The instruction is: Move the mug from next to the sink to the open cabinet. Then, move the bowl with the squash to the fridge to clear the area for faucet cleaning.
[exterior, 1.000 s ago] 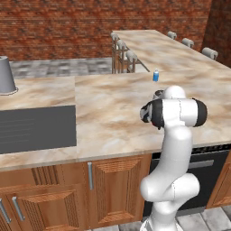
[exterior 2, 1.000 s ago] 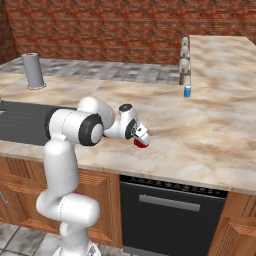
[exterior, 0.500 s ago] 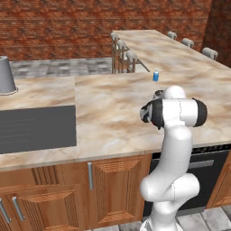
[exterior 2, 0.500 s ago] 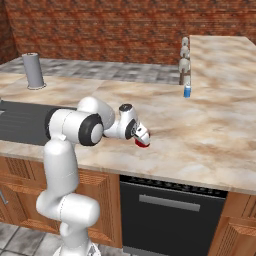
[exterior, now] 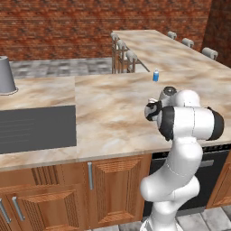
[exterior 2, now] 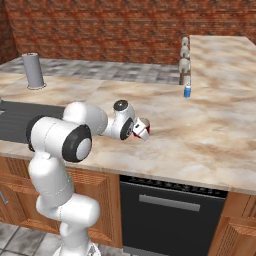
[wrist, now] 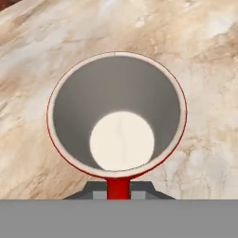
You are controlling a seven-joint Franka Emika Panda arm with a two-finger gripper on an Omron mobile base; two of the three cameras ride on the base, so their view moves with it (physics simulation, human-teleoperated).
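The red mug [wrist: 116,65] faces me mouth-on in the hand view, showing a grey inner wall and a pale bottom. Its red handle runs down between my fingertips, and my gripper [wrist: 118,190] is shut on it. From the right base view the mug [exterior 2: 143,128] sits at the tip of my gripper [exterior 2: 138,129], low over the marble counter [exterior 2: 200,130], right of the dark grey sink panel [exterior 2: 15,117]. In the left base view my hand [exterior: 153,110] points away over the counter, and the sink panel [exterior: 36,128] lies far to its left.
A small blue can [exterior: 155,76] [exterior 2: 187,91] stands farther back on the counter. A tall grey cylinder [exterior: 5,76] [exterior 2: 33,70] stands behind the sink panel. Stools [exterior: 124,54] line the far counter wing. A black appliance front [exterior 2: 170,210] sits below the counter edge.
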